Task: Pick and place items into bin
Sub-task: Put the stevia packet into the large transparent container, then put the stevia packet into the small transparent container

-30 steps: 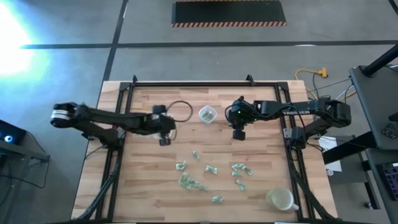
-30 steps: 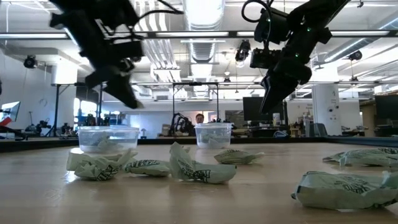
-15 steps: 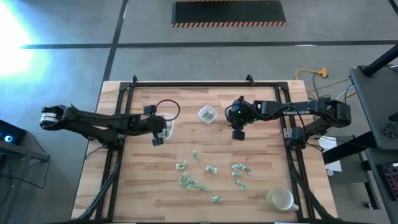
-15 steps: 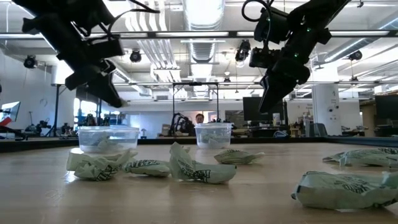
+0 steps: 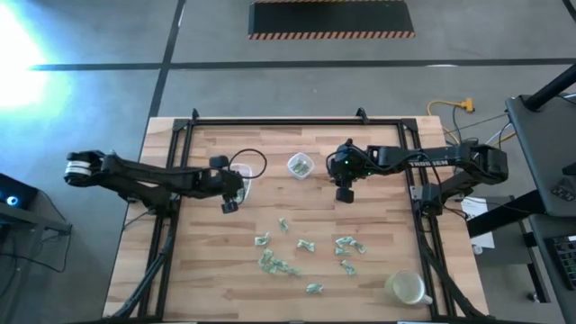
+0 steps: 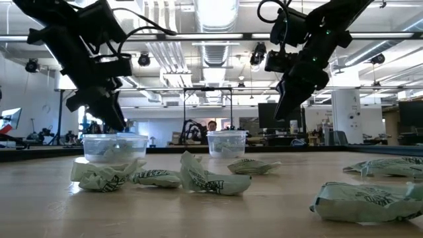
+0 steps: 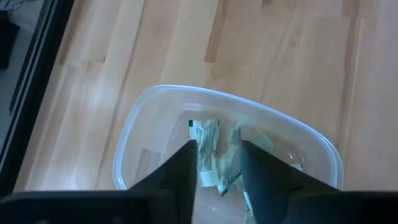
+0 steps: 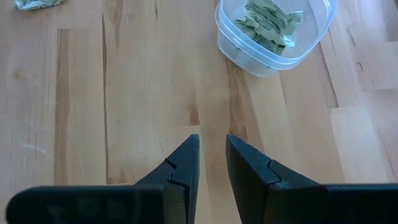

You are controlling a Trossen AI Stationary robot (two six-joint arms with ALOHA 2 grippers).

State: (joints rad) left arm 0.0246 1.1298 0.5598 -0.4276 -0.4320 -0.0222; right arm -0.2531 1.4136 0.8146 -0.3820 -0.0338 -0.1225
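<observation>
a: where's the left pincer [image 7: 216,163] right now?

b: straight above the left clear bin [image 7: 134,124], tips apart, with a green-and-white wrapped piece [image 7: 206,148] showing in the gap between them. i can't tell if that piece is loose or caught on a tip.

a: so the step is the drop?

b: i'd say so. to do it well, keep the pincer centred over the bin's mouth, let the tips spread enough for the wrapper to fall free, and lift straight up so nothing clings and gets dragged over the rim.

a: and the right pincer [image 8: 211,163]?

b: hovering over bare counter [image 8: 124,93] near the middle bin [image 8: 231,34], which holds several pieces. its tips stand slightly apart with only wood between them, holding nothing.

a: where are the rest of the items [image 5: 306,252]?

b: scattered on the near half of the counter, well apart from both bins. a third round container [image 5: 407,288] sits at the near right corner.

a: anything unclear?

b: from above, the left arm covers most of its bin, so how many pieces are in it stays uncertain. the wrist view cuts off the bin's near edge.
</observation>
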